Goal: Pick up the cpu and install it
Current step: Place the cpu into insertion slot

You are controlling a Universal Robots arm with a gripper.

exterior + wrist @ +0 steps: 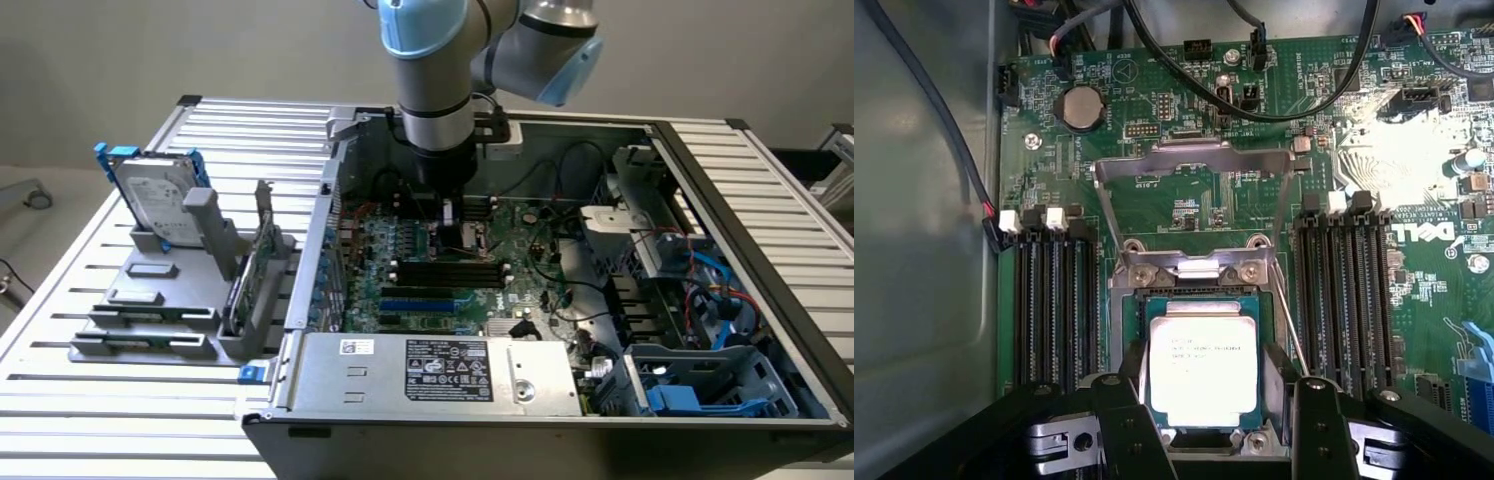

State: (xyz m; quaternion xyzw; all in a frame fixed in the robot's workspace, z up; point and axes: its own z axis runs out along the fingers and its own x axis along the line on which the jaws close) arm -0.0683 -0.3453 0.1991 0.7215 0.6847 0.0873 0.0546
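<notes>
Green motherboard point(1044, 170); cpu point(1204, 365) flat in socket point(1194, 296), long axis toward raised frame point(1194, 158)

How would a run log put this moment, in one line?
tool: low over cpu | cpu: at open socket | retaining plate: raised | phase: install

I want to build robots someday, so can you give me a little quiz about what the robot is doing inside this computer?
1. True or false: the cpu lies in the socket.
2. Pick one. The claw is: A) open, with a finger on either side of the cpu; B) clamped shut beside the cpu; C) outside the computer case.
3. Fill in: the socket's metal cover is flipped ____ (open or shut).
Key: 1 true; 2 A; 3 open.
</notes>
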